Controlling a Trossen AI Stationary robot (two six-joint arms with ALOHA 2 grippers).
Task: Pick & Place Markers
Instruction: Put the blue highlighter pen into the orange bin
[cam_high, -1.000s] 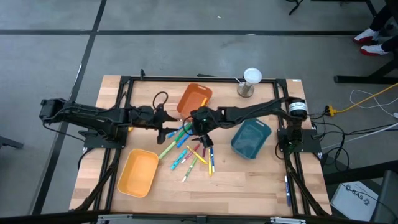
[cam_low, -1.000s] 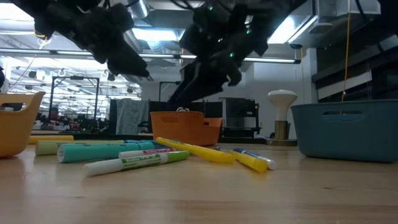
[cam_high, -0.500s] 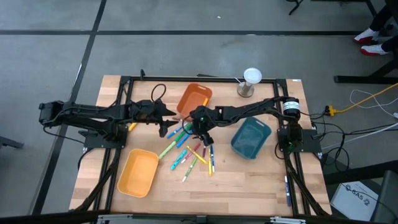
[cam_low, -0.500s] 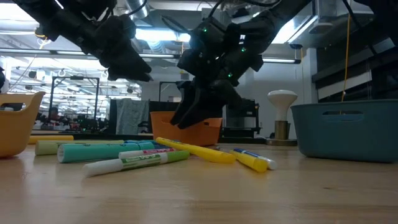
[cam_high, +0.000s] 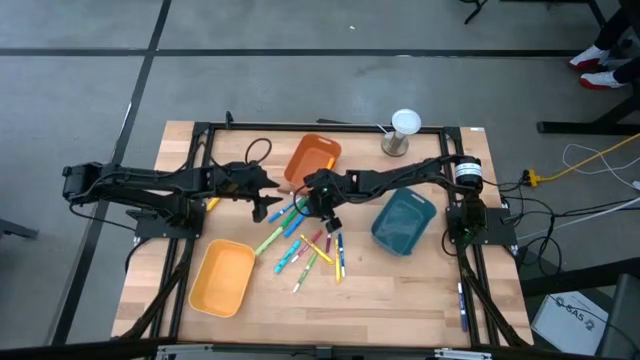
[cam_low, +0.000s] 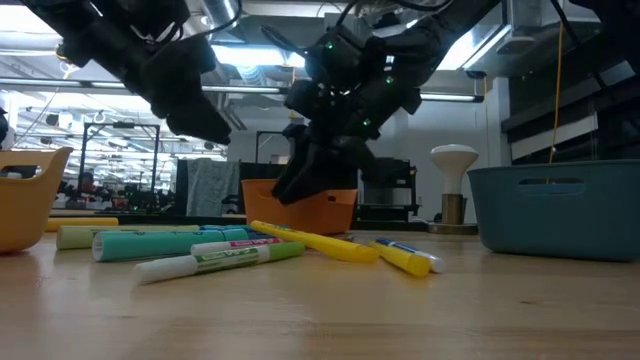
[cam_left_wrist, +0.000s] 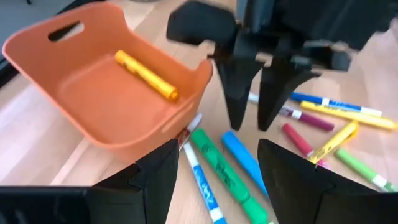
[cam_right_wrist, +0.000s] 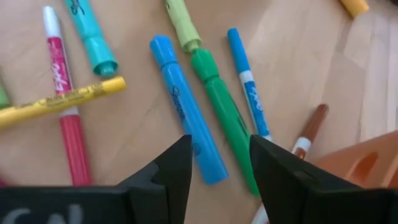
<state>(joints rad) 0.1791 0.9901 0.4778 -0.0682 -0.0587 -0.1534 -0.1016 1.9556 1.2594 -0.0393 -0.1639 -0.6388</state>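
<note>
Markers (cam_high: 305, 238): loose scatter at mid-table, between three bins; mixed blue, green, yellow, pink. One yellow marker (cam_left_wrist: 146, 74) already lies inside the orange bin (cam_high: 311, 158), so sorting looks begun, with most still to go.

Right gripper (cam_high: 325, 212): low over the far edge of the scatter, just beside the orange bin. Fingers part-way spread, straddling the end of a blue marker (cam_right_wrist: 183, 111) lying alongside a green marker (cam_right_wrist: 225, 111); nothing visibly clamped. The straddle suits a pinch across the barrel; the green one lies close enough that a finger could nudge it.

Left gripper (cam_high: 267, 203): raised, fingers wide, empty, aimed at the same cluster and at the other arm's fingers. Likely waiting off to one side to keep clear.

Yellow bin (cam_high: 222, 279): near front-left, right beside the scatter. Empty.

Teal bin (cam_high: 404, 221): right of the scatter, near the right arm's base side.

Lamp-like stand (cam_high: 402, 131): back edge, uninvolved.
</note>
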